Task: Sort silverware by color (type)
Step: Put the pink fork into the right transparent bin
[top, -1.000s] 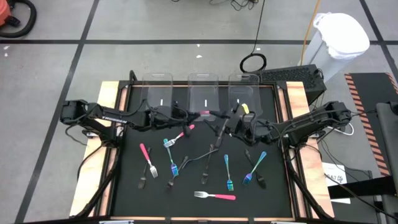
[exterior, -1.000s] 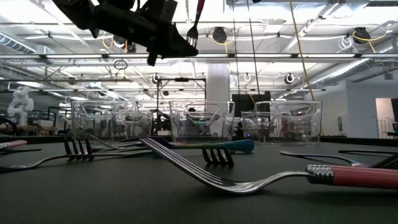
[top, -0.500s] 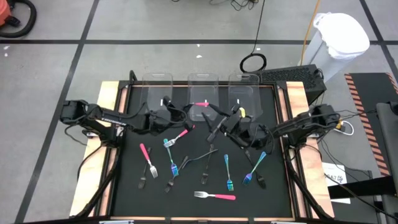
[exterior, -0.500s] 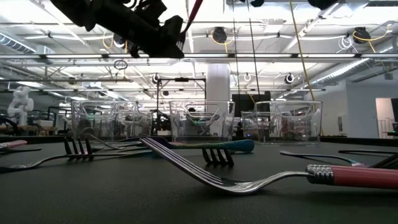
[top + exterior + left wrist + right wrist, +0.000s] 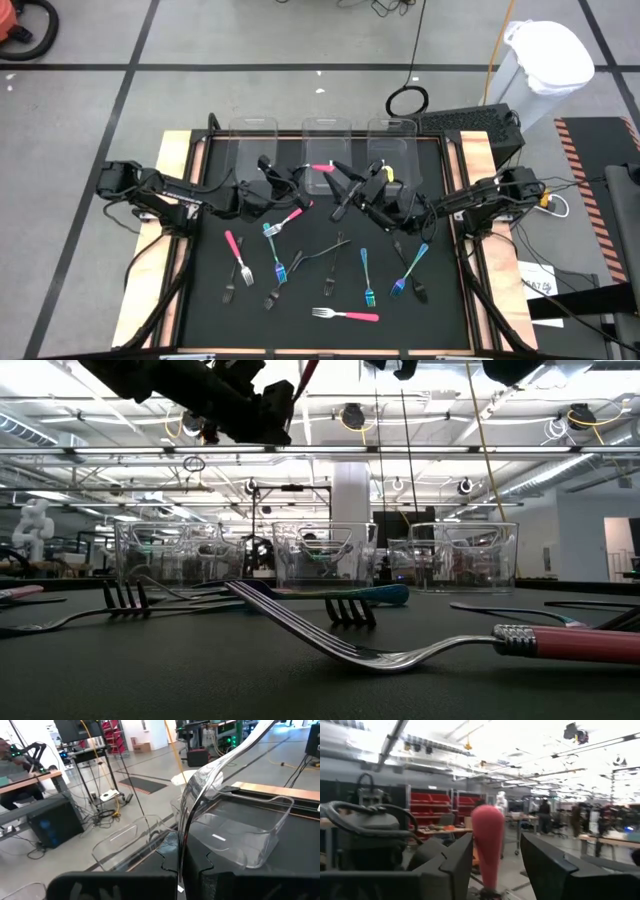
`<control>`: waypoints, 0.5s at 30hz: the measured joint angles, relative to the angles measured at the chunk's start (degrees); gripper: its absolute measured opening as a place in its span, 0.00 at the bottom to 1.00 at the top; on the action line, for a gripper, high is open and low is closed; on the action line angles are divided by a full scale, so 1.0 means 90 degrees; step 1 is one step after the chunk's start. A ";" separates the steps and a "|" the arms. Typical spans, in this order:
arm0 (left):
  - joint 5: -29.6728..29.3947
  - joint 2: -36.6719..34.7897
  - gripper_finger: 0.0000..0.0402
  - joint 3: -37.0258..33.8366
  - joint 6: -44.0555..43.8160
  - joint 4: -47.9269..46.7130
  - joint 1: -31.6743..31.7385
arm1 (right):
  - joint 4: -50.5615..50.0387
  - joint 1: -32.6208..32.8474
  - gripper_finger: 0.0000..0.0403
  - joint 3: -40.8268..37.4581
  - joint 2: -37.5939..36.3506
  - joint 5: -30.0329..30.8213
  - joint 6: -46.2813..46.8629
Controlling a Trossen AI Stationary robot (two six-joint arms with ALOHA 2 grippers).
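Holding a pink fork (image 5: pixel 322 167) in the air, my left gripper (image 5: pixel 290 177) is clamped shut on its silver end. The bare metal neck curves up and away from my left fingers in the left wrist view (image 5: pixel 200 780). From above, the fork hangs over the near part of the middle bin (image 5: pixel 325 130), one of three clear bins in a row at the far edge of the black mat (image 5: pixel 440 300).

My right gripper (image 5: pixel 340 178) has its jaws apart around the pink handle (image 5: pixel 488 845). The handle stands between my two dark fingers (image 5: pixel 452 865) with a gap on each side, so I am not squeezing it. Both grippers are close together above the mat, in front of the bins.

All the other forks lie flat on the mat, nearer the front. One pink one (image 5: pixel 345 315) lies crosswise close to the front edge, another (image 5: pixel 233 245) is on my left side, and a third (image 5: pixel 296 212) lies just beside a teal one (image 5: pixel 274 250). Two more teal forks (image 5: pixel 366 272) (image 5: pixel 410 267) lie toward my right. Dark forks (image 5: pixel 330 250) are scattered between them.
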 joint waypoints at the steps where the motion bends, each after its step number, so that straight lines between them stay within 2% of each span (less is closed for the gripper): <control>1: -0.0022 0.0000 0.00 0.0000 0.0000 0.0001 0.0000 | 0.0003 -0.0026 0.39 0.0000 0.0000 -0.0005 0.0048; 7: -0.0157 0.0000 0.00 0.0000 0.0020 -0.0002 0.0005 | 0.0012 -0.0159 0.39 0.0000 0.0000 -0.0180 0.0077; 15: -0.0241 0.0000 0.00 0.0000 0.0106 0.0063 0.0005 | -0.0268 -0.0277 0.50 0.0309 0.0002 -0.0332 0.0079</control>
